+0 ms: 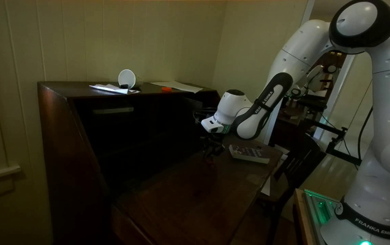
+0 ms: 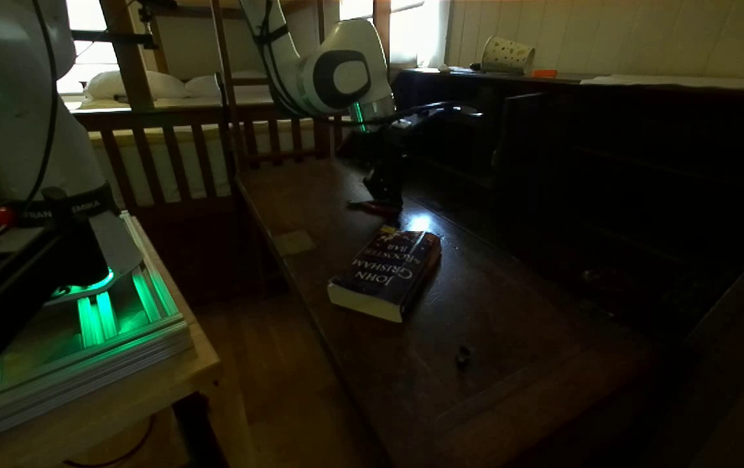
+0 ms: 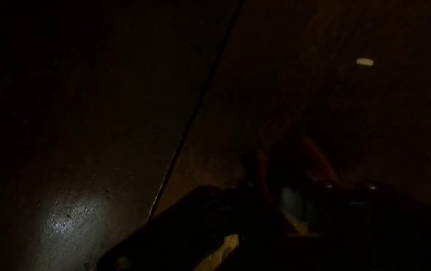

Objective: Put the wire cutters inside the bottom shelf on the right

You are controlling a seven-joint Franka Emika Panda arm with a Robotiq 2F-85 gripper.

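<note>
The fingers [image 3: 200,207] stand a little way apart, low over the table [image 1: 181,204], and the red-handled wire cutters [image 3: 319,158] sit at their tips, handles reaching out ahead of them (the wrist view is so dark that I cannot tell whether the tool is gripped, or whether it touches the table). A small pale speck [image 3: 365,61] shows farther out from the fingertips. Near the fingers a John Grisham book [image 2: 384,273] lies flat, and past it, well apart from the fingers, is a small dark object [image 2: 462,356]. Alongside the fingers rises the shelving [image 1: 58,153], its inside mostly lost in shadow. Higher than the fingers, on its top, are a pale spotted container [image 2: 507,55] on its side, an orange block [image 2: 544,73] and a sheet of paper [image 1: 177,86].
</note>
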